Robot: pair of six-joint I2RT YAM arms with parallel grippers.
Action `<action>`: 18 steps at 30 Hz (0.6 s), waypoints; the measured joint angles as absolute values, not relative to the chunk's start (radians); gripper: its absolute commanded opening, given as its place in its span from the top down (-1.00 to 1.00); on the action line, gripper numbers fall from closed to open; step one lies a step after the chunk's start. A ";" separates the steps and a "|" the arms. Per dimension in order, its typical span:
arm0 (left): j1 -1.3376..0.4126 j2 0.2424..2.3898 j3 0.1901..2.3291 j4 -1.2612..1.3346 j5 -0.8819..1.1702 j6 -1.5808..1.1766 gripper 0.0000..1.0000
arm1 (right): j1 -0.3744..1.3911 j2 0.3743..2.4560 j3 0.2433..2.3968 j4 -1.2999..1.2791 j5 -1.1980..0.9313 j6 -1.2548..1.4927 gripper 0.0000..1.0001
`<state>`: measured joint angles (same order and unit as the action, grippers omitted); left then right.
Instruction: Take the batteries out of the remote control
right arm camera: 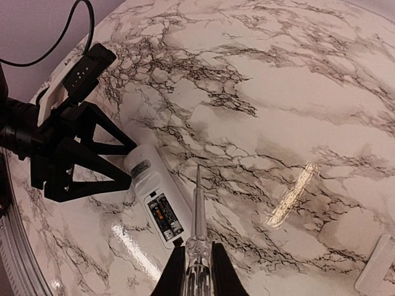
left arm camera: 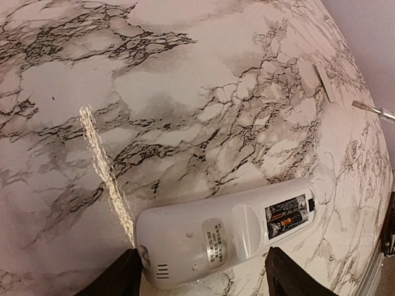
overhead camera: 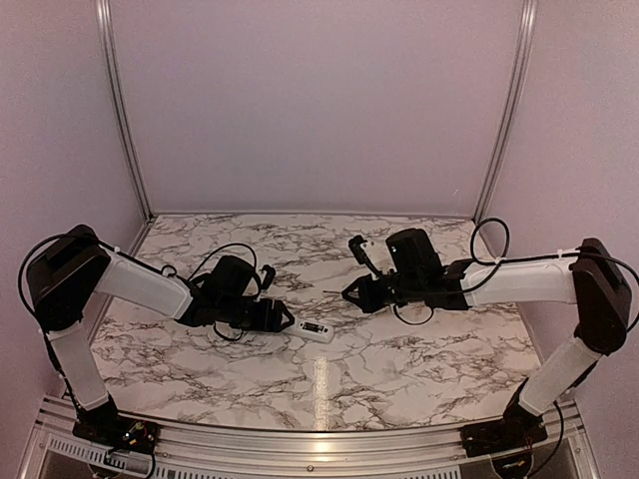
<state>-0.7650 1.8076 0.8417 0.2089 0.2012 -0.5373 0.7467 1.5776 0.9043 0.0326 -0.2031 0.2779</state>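
Left pincer (left arm camera: pixel 200 253) is seen spread wide, with one finger set to either side of the rounded end of the remote control (left arm camera: pixel 185 237), which is laid back-up near the middle of the marbled surface (left arm camera: pixel 185 92). This placing is judged to be meant to steady the body against sliding while it is worked on, though whether the fingers are actually pressed against the plastic cannot be told. A grey sticker (left arm camera: pixel 214 242) is carried on the back of the remote, but its fine print is too small to be read. Further along, the compartment is found uncovered, and the batteries (left arm camera: pixel 287 220) are seated in it side by side, not yet taken out. Orange and white lettering is borne on their dark jackets, but no brand can be made out. The metal shaft of a slim tool (right arm camera: pixel 198 203) is held in the air, well away from the compartment, presumably so that a cell can be levered up. Its clear handle is pinched in the right pincer (right arm camera: pixel 197 259), whose fingers are pressed together on it. Well apart to the right, a small flat white piece (right arm camera: pixel 376 265), judged to be the cover, is laid on the surface
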 measured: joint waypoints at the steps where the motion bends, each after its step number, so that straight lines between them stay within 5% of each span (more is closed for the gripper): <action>1: -0.765 1.808 0.844 0.208 0.200 -0.536 -0.44 | 0.747 1.578 0.904 0.026 -0.210 0.273 1.00; 18: -0.767 1.809 0.862 0.197 0.121 -0.507 -0.33 | 0.762 1.649 1.028 -0.249 -0.374 0.072 1.00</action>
